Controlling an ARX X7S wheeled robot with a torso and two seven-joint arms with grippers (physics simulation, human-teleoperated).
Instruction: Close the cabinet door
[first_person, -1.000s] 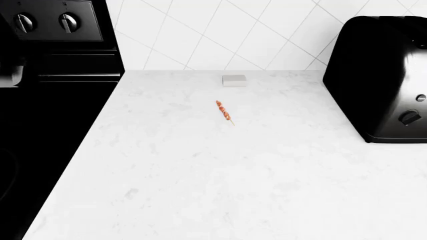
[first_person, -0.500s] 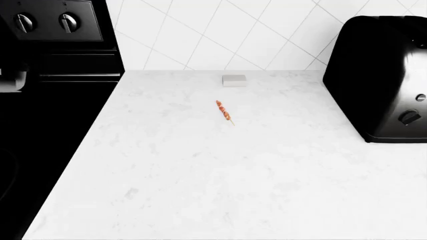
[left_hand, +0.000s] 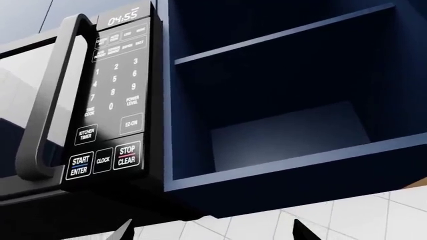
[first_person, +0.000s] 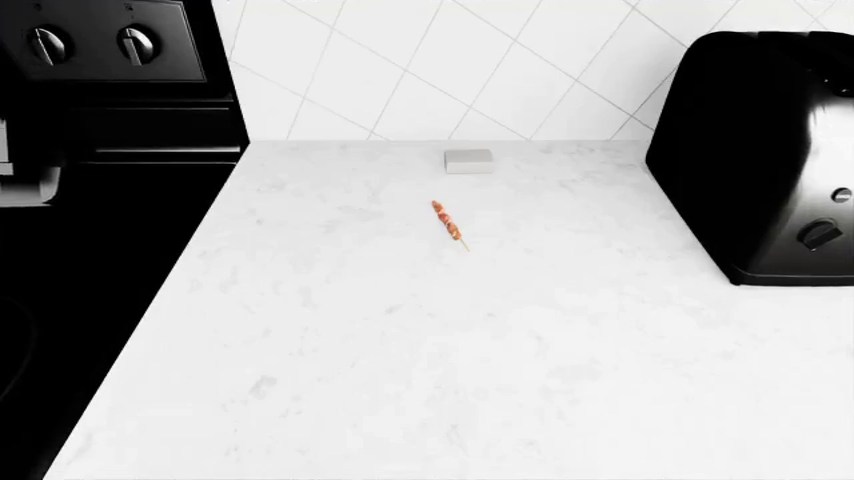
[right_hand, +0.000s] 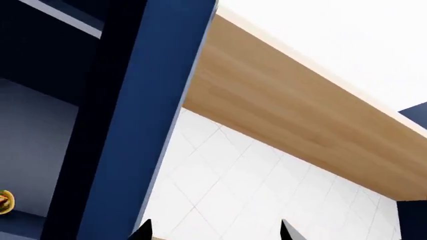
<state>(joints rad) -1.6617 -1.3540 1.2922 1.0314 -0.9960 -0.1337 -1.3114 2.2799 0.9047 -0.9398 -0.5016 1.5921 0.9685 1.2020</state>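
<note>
counter (first_person: 441, 340): white marbled stone, smooth | toaster (first_person: 761, 150): glossy black plastic | wall tiles (first_person: 441, 70): white, glazed | microwave (left_hand: 73, 115): shiny black front | cabinet (left_hand: 280, 100): matt dark blue paint | cabinet door (right_hand: 300, 115): dark blue paint, matt

not much robot visible tbh — left gripper (left_hand: 210, 230) fingertips (left_hand: 123, 231) just dark pointed wedges; right gripper (right_hand: 213, 231) same, black tips; grey-white arm bit (first_person: 24, 170) at head view's left edge

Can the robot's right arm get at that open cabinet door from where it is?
Probably yes: the right tool is open, nothing shows between it and the blue door just ahead.
</note>
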